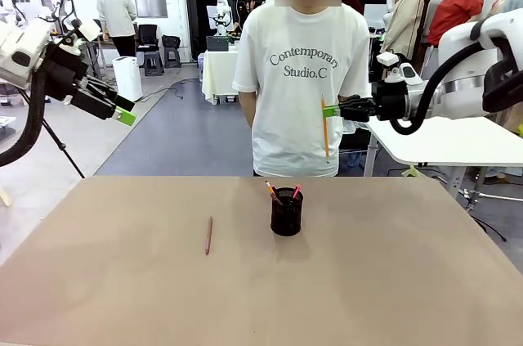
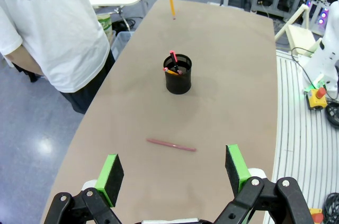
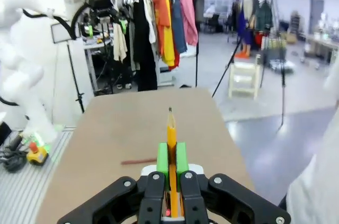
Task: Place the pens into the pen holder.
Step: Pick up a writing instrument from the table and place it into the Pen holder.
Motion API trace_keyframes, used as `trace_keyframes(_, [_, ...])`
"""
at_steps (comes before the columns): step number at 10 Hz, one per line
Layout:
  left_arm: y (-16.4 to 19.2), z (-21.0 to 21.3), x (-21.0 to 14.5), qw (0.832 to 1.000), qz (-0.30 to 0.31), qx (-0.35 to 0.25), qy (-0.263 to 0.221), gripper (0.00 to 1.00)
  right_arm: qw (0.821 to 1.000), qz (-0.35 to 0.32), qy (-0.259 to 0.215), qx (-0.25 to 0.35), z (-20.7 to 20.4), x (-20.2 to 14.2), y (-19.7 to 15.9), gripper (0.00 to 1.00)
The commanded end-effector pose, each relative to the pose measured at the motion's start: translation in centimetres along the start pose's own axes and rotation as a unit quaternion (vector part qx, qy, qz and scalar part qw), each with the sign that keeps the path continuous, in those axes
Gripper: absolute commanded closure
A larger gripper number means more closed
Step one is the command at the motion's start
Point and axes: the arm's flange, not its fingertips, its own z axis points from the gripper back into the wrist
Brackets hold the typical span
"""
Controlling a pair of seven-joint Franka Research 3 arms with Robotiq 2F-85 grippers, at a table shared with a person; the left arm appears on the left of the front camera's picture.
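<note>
Your right gripper point(image 1: 331, 109) grips the thin yellow-orange pencil point(image 1: 324, 129) upright, high over the far edge of the surface point(image 1: 392, 280). The small black wire-mesh pen holder point(image 1: 287, 213) stands below, slightly left. Your left gripper point(image 1: 122, 110) hangs released.

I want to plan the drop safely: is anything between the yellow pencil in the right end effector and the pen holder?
Nothing visible stands between them. The yellow pencil, clamped in the right end effector, hangs in open air above and to the right of the pen holder. Two pens already lean inside the holder.
</note>
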Motion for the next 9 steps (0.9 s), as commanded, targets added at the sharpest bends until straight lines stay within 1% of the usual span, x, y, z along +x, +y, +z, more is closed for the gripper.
trace_keyframes(1, [0.0,0.0,0.1,1.000,-0.001,0.002,-0.001,0.00,0.999,0.043,-0.033,0.000,-0.9,0.1,0.3,1.00])
trace_keyframes(2, [0.0,0.0,0.1,1.000,-0.001,0.002,-0.001,0.00,0.999,0.018,-0.036,0.000,-0.7,0.1,0.1,1.00])
trace_keyframes(3, [0.0,0.0,0.1,1.000,-0.001,0.002,-0.001,0.00,1.000,0.021,-0.012,0.000,-0.6,0.2,0.0,1.00])
trace_keyframes(6, [0.0,0.0,0.1,1.000,-0.001,0.002,-0.001,0.00,1.000,0.021,-0.017,-0.002,-0.6,0.1,0.0,1.00])
trace_keyframes(7, [0.0,0.0,0.1,1.000,-0.001,0.002,-0.001,0.00,0.997,0.047,-0.047,0.036,-0.9,-1.0,0.6,1.00])
trace_keyframes(8, [0.0,0.0,0.1,1.000,-0.001,0.002,-0.001,0.00,0.994,0.063,-0.069,0.058,-1.2,-1.4,1.2,1.00])
trace_keyframes(9, [0.0,0.0,0.1,1.000,-0.001,0.002,-0.001,0.00,0.991,0.074,-0.081,0.070,-1.9,-1.9,2.1,1.00])
